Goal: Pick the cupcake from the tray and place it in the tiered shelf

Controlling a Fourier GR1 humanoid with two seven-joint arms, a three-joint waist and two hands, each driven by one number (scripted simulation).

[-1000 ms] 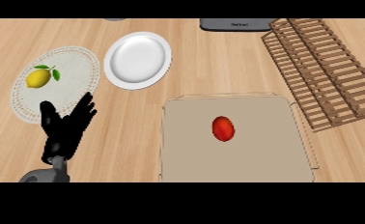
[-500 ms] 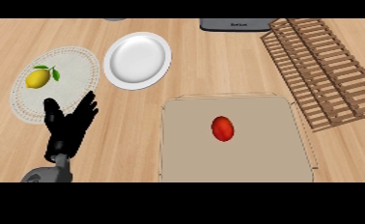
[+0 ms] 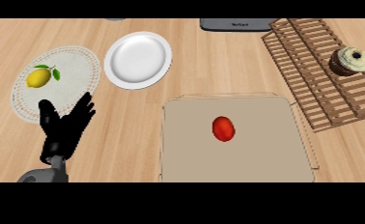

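Note:
A dark cupcake with pale frosting sits on the wooden slatted tiered shelf at the view's right edge. The tan tray lies at the lower right and holds only a red oval fruit. My left hand rests open at the lower left, fingers up, far from both tray and shelf. My right hand does not show.
A white plate lies at the upper middle. Left of it a round woven placemat carries a lemon. A dark appliance edge shows at the top, beside the shelf.
The cupcake now shows on the shelf at the right edge, where none was seen before. The left hand has not moved.

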